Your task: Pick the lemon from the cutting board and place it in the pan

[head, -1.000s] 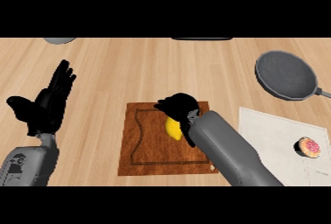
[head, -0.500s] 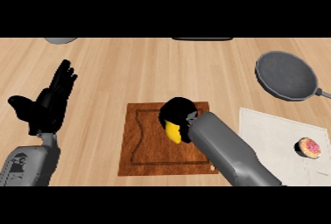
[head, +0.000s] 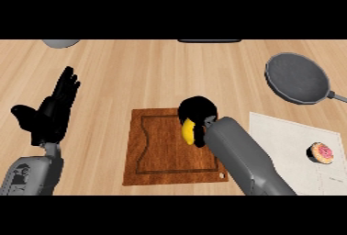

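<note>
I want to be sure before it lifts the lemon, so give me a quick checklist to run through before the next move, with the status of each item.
1. Right hand curled round the lemon: ok, black fingers wrap it and only part of the yellow shows.
2. Lemon clear of the cutting board: cannot tell, the hand hides the underside.
3. Pan free to receive it: ok, nothing lies in it.
4. Path from board to pan: ok, only bare counter between them, up and to the right.
5. Left hand out of the way: ok, it rests open at the left, off the board.
6. Cupcake on the white mat: ok, right of the forearm, off that path.
</note>
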{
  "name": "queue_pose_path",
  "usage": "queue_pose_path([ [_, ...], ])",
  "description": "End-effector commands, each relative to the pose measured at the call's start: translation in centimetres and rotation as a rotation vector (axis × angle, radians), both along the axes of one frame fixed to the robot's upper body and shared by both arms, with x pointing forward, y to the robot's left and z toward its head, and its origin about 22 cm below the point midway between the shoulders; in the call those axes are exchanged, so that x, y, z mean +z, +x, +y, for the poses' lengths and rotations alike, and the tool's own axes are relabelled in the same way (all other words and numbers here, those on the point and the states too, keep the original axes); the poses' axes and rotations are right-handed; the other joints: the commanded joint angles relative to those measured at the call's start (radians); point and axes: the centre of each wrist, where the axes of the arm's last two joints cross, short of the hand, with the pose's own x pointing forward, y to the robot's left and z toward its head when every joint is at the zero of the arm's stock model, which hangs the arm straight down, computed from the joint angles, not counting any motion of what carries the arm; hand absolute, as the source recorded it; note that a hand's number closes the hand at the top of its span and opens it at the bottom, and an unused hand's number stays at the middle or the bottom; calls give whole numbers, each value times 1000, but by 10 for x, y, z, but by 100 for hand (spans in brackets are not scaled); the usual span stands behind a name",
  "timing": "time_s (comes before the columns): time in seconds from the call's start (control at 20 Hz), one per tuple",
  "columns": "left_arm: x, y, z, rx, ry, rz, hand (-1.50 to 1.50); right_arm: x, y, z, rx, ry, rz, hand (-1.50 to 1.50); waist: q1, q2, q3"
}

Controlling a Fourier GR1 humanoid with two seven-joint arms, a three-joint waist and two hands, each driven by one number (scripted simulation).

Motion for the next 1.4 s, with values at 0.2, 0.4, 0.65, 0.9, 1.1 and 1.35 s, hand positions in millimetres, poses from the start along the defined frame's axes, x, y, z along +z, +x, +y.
queue_pose_path([
  [0.2,3,0,8,7,-10,6,0,25,-1,-5,-515,76,-248,150,3,-4,-2],
  [0.4,4,-1,4,16,-6,5,0,61,-9,2,-541,156,-546,150,-23,-12,-2],
  [0.65,-5,-17,13,-1,7,12,0,105,-17,-5,-644,274,-703,150,-6,-4,-2],
  [0.9,-4,-5,10,-5,-10,-11,0,125,-24,-42,-750,320,-803,150,-8,2,-2],
  [1.1,8,13,14,3,0,-13,0,127,-11,-89,-863,425,-838,150,-7,6,-2],
  [1.35,1,5,9,-7,-7,8,0,126,12,-163,-951,571,-825,150,7,10,-1],
])
